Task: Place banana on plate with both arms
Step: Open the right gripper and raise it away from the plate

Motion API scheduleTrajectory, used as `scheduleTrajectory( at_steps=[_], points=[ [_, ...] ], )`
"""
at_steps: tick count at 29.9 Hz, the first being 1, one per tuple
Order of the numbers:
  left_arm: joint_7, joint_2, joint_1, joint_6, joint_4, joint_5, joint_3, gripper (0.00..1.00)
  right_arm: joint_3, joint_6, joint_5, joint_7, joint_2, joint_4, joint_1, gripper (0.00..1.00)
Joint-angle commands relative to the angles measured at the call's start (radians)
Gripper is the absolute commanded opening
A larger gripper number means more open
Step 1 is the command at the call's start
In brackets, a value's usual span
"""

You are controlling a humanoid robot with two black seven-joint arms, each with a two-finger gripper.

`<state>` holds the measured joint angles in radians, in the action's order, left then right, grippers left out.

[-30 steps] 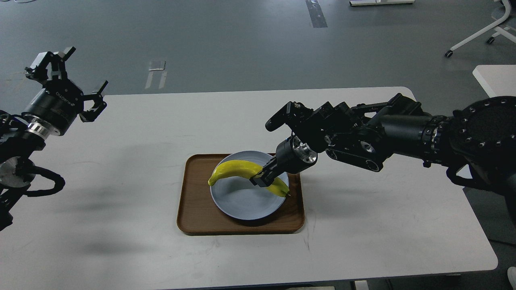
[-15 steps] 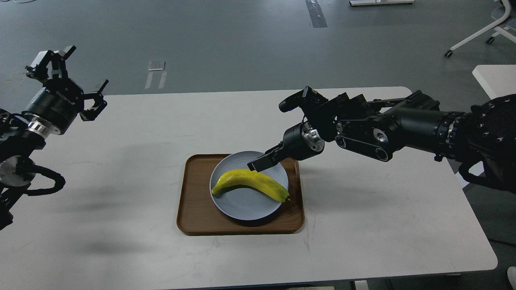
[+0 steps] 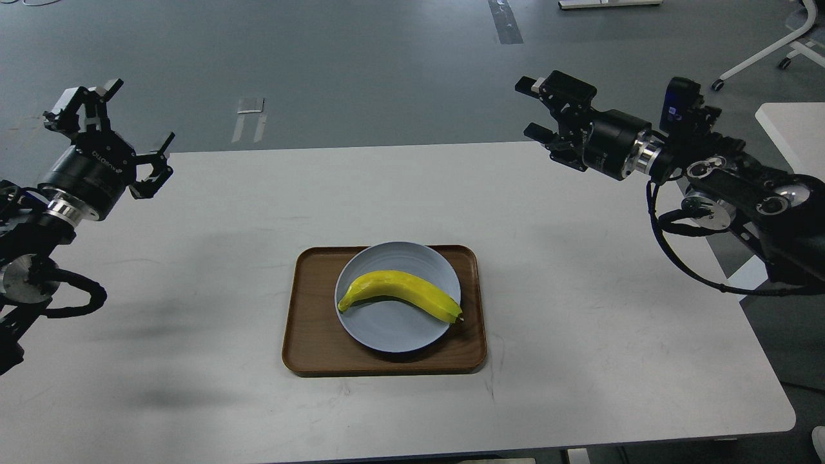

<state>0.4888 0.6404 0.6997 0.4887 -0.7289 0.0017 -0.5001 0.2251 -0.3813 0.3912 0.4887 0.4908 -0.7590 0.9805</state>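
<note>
The yellow banana [image 3: 399,293] lies across the pale blue-grey plate [image 3: 387,332], its dark tip at the plate's right rim. The plate sits on the brown wooden tray [image 3: 316,322] in the middle of the white table. My left gripper [image 3: 109,125] is open and empty, raised over the table's far left edge. My right gripper [image 3: 538,109] is open and empty, raised above the table's far right side, well away from the banana.
The white table [image 3: 193,258] carries only the tray. Grey floor lies beyond its far edge. A chair base [image 3: 767,55] and another white table's corner [image 3: 793,125] stand at the far right.
My right gripper let go of the banana, which settled flat on the plate. The right arm then rose and drew back to the far right. The left arm barely moved.
</note>
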Motion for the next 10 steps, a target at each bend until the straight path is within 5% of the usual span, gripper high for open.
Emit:
scheduleTrajectory(
  at_steps=[1, 10],
  points=[
    [-0.001, -0.007, -0.002, 0.000, -0.001, 0.001, 0.000, 0.99, 0.085, -0.001, -0.155, 0.000, 0.002, 0.003, -0.095, 1.00],
    [-0.006, -0.067, -0.061, 0.000, 0.005, 0.001, -0.011, 0.99, 0.171, -0.005, -0.308, 0.000, -0.023, -0.005, -0.206, 1.00]
  ],
)
